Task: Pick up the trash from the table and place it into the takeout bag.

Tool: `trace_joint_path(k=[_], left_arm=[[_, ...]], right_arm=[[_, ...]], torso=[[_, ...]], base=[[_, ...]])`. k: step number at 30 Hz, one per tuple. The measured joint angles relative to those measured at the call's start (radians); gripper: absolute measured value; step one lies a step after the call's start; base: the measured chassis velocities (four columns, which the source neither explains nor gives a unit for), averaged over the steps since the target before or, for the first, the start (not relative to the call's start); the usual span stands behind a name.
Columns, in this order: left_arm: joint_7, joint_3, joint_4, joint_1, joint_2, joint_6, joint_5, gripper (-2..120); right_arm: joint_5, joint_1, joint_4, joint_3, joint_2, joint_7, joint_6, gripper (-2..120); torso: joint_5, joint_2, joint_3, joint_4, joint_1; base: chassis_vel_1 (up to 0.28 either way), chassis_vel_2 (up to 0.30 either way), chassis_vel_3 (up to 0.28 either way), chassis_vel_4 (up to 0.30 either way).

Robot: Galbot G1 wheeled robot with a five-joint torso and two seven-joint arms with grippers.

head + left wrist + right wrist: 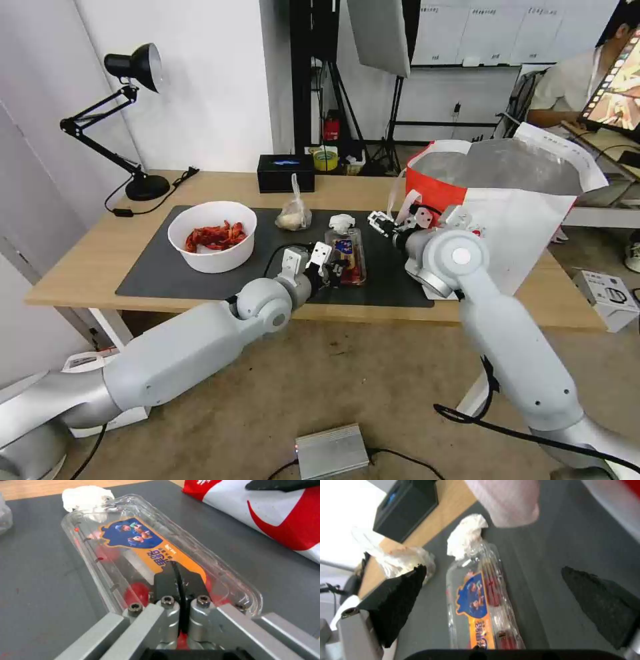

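Observation:
The clear plastic box of red tomatoes (pixel 348 257) (pixel 133 537) (pixel 476 597) lies on the dark mat (pixel 167 273) of the table (pixel 80 260). My left gripper (pixel 330 267) (pixel 180 580) is shut at the box's near end, fingers pressed together over its lid. The crumpled tissue (pixel 342 221) (pixel 86 496) (pixel 466 536) touches the box's far end. Left of it are the knotted clear bag (pixel 294 217) (pixel 405 557) and the white bowl (pixel 220 260) of crayfish shells. My right gripper (pixel 381 223) (pixel 493 568) hovers open beside the takeout bag (pixel 507 200) (pixel 283 512), which stands open at the right.
A black box (pixel 285 172) (pixel 403 507) stands at the table's back edge, and a black desk lamp (pixel 137 120) with its cable at the back left. A bag strap (pixel 506 502) hangs close to my right wrist. On the floor lie a metal box (pixel 331 452) and a white box (pixel 608 297).

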State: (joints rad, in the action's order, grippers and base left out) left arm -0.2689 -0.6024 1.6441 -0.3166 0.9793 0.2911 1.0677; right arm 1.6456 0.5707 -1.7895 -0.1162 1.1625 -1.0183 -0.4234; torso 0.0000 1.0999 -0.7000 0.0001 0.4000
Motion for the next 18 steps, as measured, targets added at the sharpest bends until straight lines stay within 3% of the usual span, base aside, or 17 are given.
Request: trace_joint_path(k=[18], left_arm=[[0.001,0.0,-0.003,-0.003,0.006,0.0,-0.003,0]], right_arm=[[0.042,-0.034,0.087,-0.006,0.041,-0.006,-0.101,100]], torso=[[0.0,0.0,0.0,0.0,0.0]], base=[[0.0,0.0,0.0,0.0]])
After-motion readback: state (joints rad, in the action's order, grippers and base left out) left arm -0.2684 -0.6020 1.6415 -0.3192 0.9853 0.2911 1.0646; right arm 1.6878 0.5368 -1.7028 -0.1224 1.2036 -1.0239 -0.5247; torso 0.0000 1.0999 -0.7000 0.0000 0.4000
